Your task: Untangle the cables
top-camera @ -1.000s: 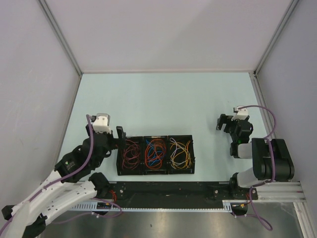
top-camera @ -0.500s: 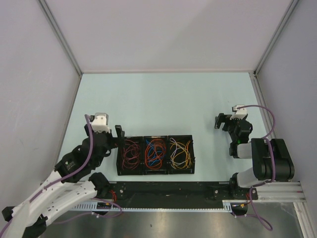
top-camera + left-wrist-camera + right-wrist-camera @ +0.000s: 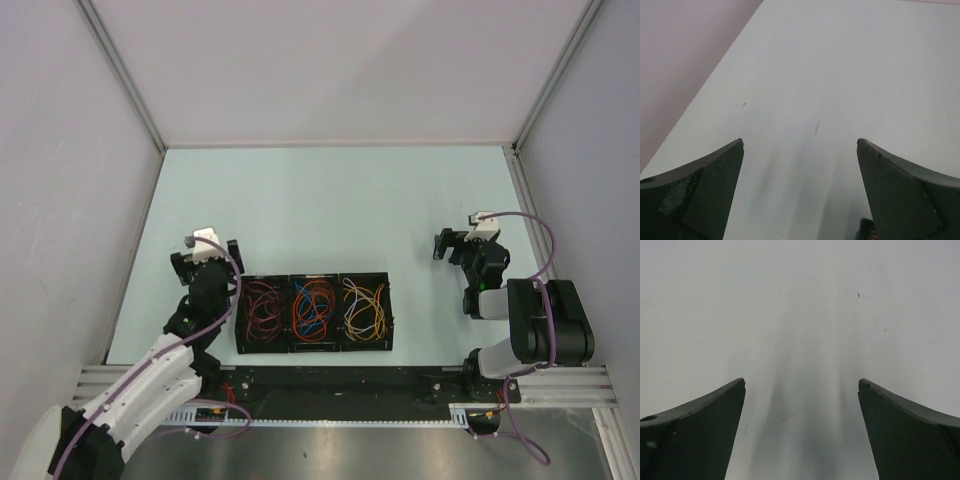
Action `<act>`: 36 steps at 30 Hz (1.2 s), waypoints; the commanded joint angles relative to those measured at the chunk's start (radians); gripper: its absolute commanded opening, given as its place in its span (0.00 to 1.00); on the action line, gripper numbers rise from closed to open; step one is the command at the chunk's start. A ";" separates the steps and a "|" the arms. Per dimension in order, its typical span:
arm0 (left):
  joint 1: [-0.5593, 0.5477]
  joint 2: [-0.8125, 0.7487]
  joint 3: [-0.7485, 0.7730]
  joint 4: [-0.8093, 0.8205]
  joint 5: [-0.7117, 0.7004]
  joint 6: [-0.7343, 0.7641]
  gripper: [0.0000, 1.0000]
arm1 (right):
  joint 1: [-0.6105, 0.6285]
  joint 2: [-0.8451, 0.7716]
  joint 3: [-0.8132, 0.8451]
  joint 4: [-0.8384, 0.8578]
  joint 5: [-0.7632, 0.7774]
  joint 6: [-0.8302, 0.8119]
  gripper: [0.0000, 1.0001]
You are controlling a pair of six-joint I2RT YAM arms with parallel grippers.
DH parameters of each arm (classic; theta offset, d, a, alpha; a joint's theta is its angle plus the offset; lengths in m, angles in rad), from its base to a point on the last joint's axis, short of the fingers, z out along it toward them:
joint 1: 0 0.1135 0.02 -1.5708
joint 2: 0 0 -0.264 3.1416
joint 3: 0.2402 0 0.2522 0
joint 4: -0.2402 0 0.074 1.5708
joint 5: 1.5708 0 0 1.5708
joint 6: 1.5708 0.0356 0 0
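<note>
Just right of the left claw (image 3: 206,256), the cables (image 3: 312,310).

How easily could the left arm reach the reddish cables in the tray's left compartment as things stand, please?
Probably yes: the left claw hangs open beside the tray, nothing between, though it points away from the cables.

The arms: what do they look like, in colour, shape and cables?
The left arm has white lower links and black upper ones; the right arm is mostly black. A lilac cable runs along each, and a white block sits on each wrist. The left hand and right hand have dark, wedge-shaped fingers.
</note>
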 commanded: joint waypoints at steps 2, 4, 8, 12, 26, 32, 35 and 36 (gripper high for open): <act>0.097 0.149 -0.042 0.428 0.010 0.225 1.00 | 0.005 0.000 0.003 0.067 -0.002 -0.012 1.00; 0.137 0.209 -0.051 0.510 0.068 0.211 1.00 | 0.006 0.002 0.002 0.067 -0.002 -0.012 1.00; 0.235 0.319 -0.089 0.658 0.175 0.156 1.00 | 0.005 0.002 0.003 0.067 -0.002 -0.013 1.00; 0.305 0.428 -0.098 0.763 0.212 0.089 1.00 | 0.005 0.002 0.003 0.067 -0.002 -0.013 1.00; 0.432 0.709 -0.167 1.139 0.623 0.144 1.00 | 0.006 -0.001 0.003 0.065 0.001 -0.012 1.00; 0.420 0.714 -0.155 1.149 0.619 0.159 1.00 | 0.006 0.000 0.003 0.067 0.001 -0.012 1.00; 0.420 0.715 -0.155 1.147 0.617 0.161 1.00 | 0.006 0.000 0.003 0.067 0.001 -0.013 1.00; 0.420 0.715 -0.157 1.146 0.617 0.159 1.00 | 0.008 0.002 0.003 0.067 0.001 -0.013 1.00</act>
